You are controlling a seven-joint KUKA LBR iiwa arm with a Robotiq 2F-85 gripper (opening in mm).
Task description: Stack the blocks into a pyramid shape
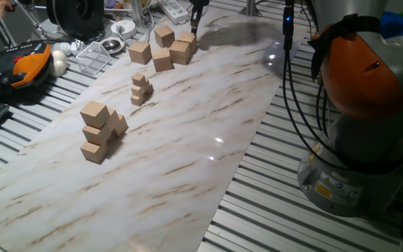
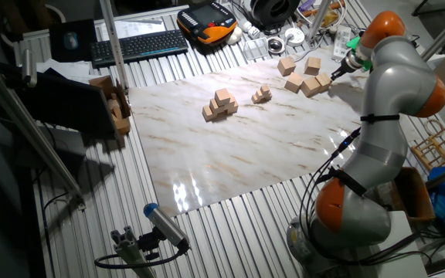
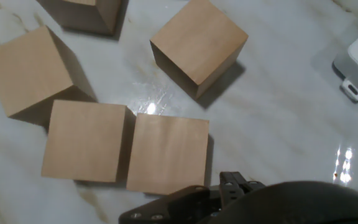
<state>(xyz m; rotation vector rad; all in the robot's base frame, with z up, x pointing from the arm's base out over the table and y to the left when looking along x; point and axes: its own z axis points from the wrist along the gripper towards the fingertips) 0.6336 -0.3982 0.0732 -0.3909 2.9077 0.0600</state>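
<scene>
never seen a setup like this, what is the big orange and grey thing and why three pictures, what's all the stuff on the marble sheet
The big orange and grey thing is a jointed robot arm standing beside a table. Two pictures come from fixed cameras on different sides of the table; the third comes from a camera on the arm's hand, looking straight down. On the white marble-patterned sheet lie a loose group of light-tan wooden cubes at the far end, a stepped pile of the same cubes nearer, and a little heap of much smaller tan cubes between them. The hand hovers over the loose group. Its fingers are shut, and it holds nothing.
</scene>
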